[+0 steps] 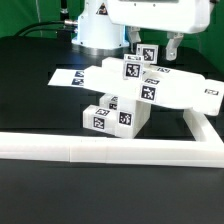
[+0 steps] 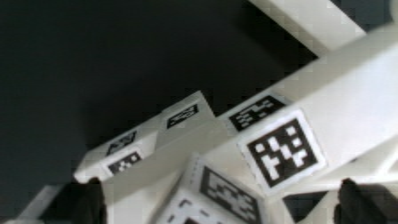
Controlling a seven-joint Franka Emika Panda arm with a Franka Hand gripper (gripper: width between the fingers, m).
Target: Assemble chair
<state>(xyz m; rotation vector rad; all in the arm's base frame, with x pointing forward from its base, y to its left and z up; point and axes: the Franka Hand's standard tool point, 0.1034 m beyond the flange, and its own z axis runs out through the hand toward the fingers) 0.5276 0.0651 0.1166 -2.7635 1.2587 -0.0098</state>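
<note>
The white chair parts lie piled in the middle of the table. A flat slab (image 1: pixel 178 92) leans over two small tagged cubes (image 1: pixel 112 118), and tagged bars (image 1: pixel 133 70) rise behind it. My gripper (image 1: pixel 153 50) hangs over the top of the pile, its fingers either side of an upright tagged part (image 1: pixel 148 56). In the wrist view the gripper (image 2: pixel 217 205) is open, with dark fingers (image 2: pixel 71 200) at both edges and a white tagged part (image 2: pixel 276 150) between them. A gap shows beside one finger. I cannot tell whether the other finger touches the part.
The long white L-shaped border rail (image 1: pixel 110 150) runs along the front and up the exterior view's right (image 1: pixel 207 125). The marker board (image 1: pixel 72 77) lies flat behind the pile on the left. The robot base (image 1: pixel 100 35) stands at the back on the black table.
</note>
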